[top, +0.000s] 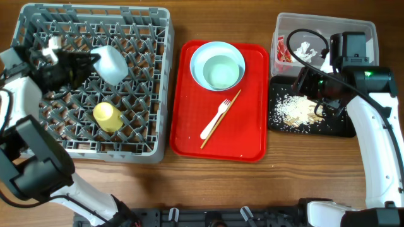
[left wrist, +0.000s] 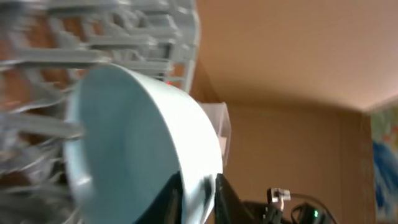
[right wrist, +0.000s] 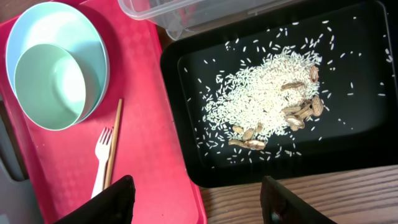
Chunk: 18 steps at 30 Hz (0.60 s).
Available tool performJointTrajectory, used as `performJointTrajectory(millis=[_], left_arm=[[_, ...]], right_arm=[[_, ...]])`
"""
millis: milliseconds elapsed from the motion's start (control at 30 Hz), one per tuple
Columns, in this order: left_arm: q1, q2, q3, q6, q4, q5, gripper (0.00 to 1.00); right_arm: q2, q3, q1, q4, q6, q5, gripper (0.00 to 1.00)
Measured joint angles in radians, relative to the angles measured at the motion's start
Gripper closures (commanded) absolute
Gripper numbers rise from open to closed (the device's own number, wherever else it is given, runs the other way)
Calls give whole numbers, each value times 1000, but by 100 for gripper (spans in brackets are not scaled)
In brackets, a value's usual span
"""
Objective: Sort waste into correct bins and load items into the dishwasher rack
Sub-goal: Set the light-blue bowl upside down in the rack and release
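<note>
The dishwasher rack (top: 161, 82), a square grey plastic crate with a lattice of upright pegs, sits at the left of the wooden surface (top: 189, 183). A tilted blue bowl (top: 112, 63) stands on its side among the pegs in the rack's far half, smooth and rounded, with its mouth turned toward the left arm. The left gripper (left wrist: 198, 183) has one finger on each side of the bowl's rim. The wrist view is too blurred to tell whether the fingers pinch the rim or stand just off it. A small yellow cup (top: 107, 116) sits among the pegs nearer the front.

On the red serving tray (top: 189, 126) in the middle, a wide blue bowl (top: 201, 53) holds a pale green bowl (top: 222, 72) nested inside it, both mouth up. Below them a white plastic fork (top: 214, 121) lies diagonally, tines toward the far right and handle toward the near left. A thin wooden chopstick (top: 228, 107) runs along the same slant, right against it.

At the right, the clear tub (top: 366, 31) holds a red-and-white wrapper (top: 282, 55) and a crumpled white tissue (top: 307, 49). Just in front of it, the shallow black tray (right wrist: 360, 149) carries a loose heap of rice-like scraps (right wrist: 267, 93) with a few tan husk-like bits. The right gripper (right wrist: 198, 183) hangs above the tray's far part, its fingers wide apart with nothing between them
</note>
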Motion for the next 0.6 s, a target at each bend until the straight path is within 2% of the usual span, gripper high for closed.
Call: performJointTrajectory(millis=[100, 167, 267, 600], left_arm=[[44, 3, 0, 8, -25, -23, 56], [72, 3, 0, 9, -48, -30, 46], [112, 3, 0, 12, -75, -49, 39], [190, -9, 0, 10, -104, -136, 34]], right_arm=[[0, 0, 0, 0, 0, 0, 35], [0, 0, 0, 0, 0, 0, 35], [0, 0, 0, 0, 0, 0, 35], [0, 0, 0, 0, 0, 0, 35]])
